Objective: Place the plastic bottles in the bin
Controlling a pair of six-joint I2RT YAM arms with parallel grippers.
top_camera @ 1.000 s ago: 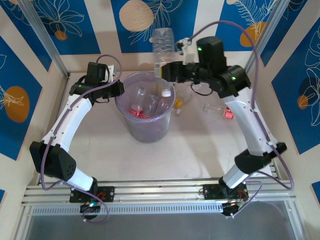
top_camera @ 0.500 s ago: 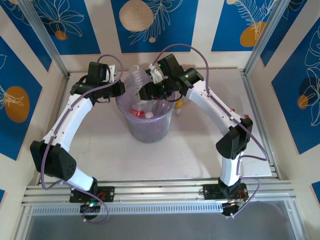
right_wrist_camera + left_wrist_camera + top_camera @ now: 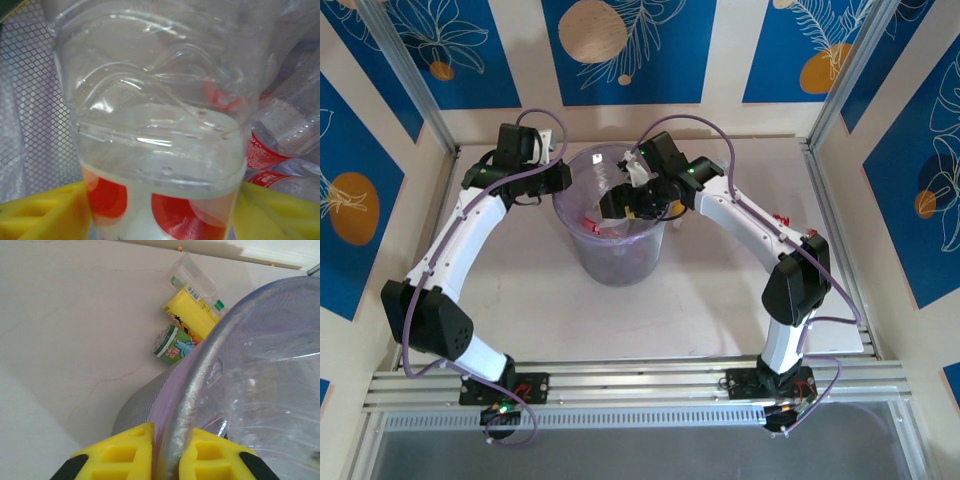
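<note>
1. While the left gripper sits at the left rim of the pale-purple bin, its yellow fingers are clamped on that rim. One finger is outside the translucent wall and one is inside.
2. The bin stands upright about midway across the table, nearer the far edge than the near edge.
3. The right gripper reaches into the bin's mouth from the right, with its arm arched over the rim.
4. In the right wrist view, its two yellow fingers are opening on either side of a clear bottle with a red-and-white label. The bottle is being let go between them inside the bin, its ribbed clear body pointing away from the camera.
5. Other bottles, clear with red labels, lie in the bin close behind this one, to its right in that view.
6. Outside the bin, toward the table's far edge, a yellow bottle lies on its side.
7. A small green-labelled bottle lies just beside the yellow bottle, on the side nearer the bin's wall. I cannot tell whether the two touch.
</note>
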